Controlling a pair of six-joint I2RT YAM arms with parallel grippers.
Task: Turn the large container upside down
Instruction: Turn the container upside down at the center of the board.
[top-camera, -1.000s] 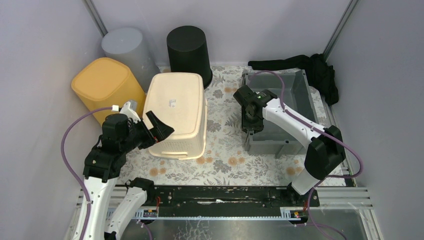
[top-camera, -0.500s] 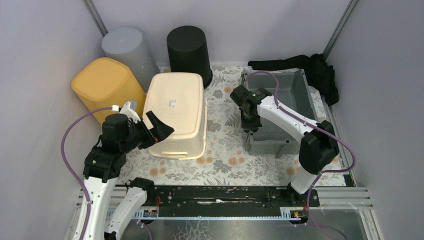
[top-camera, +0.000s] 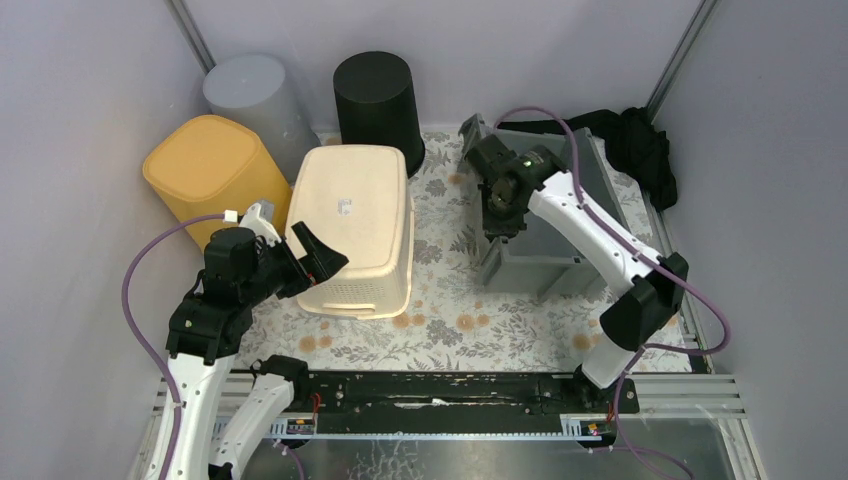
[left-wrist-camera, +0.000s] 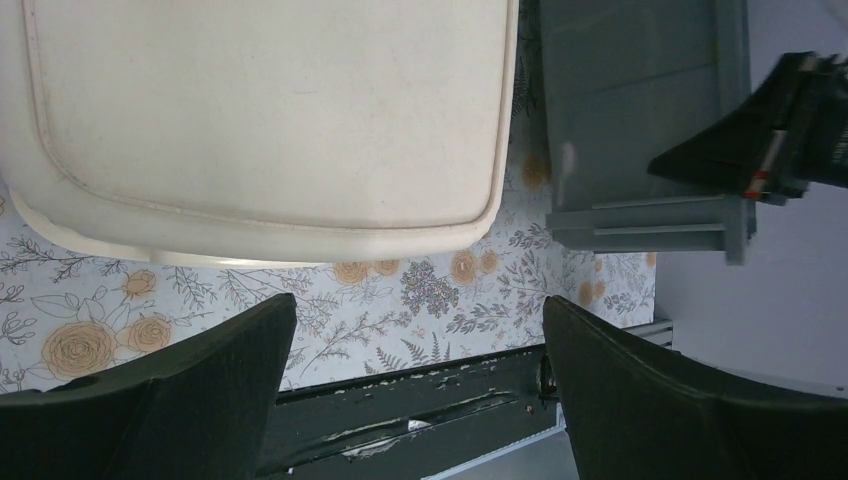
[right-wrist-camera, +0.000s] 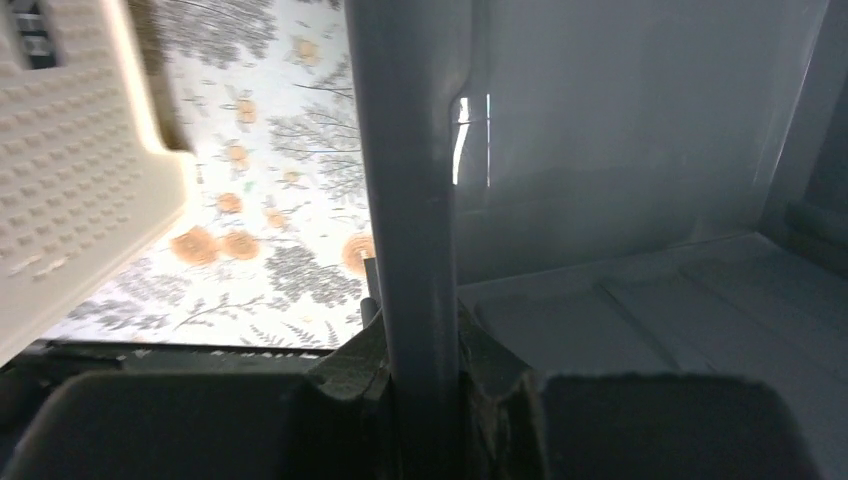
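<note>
Grips the grey bin (top-camera: 525, 268) by its left-hand wall with the right gripper (top-camera: 497, 200), jaws drawn almost together and pinching the thin rim (right-wrist-camera: 405, 180) between the pads. Finds that bin toward the right edge of the table (top-camera: 440, 300), up by the far right corner, mouth up and apparently tipped, with the gripped side raised off the floral cover. Picks the rim probably as the only part thin enough to pinch on so wide a box. Lifts one long side, likely to pivot on the other and roll the whole thing over. Not yet inverted.

Holds the left gripper (top-camera: 315, 262) wide open with nothing in it, just beside the near left corner of the cream basket (top-camera: 355, 225). Seems parked there, out of the working path.

Reads, for the grey bin, as smooth, matt, rigid moulded plastic: rectangular, with a stepped floor, rounded inner corners and a folded lip. Probably light but bulky, and slippery under so narrow a pinch.

Shows a fine perforated grid on the cream basket's side and a plain rounded base on top, standing bottom-up. Ranks toward the far left corner a yellow bin (top-camera: 205, 165), a pale grey round bin (top-camera: 255, 95) and a black round bin (top-camera: 378, 95), all bottom-up, smooth and tapered. Leaves a limp black cloth (top-camera: 620, 135) bunched at the far right corner behind the grey bin; cannot tell whether touching.
</note>
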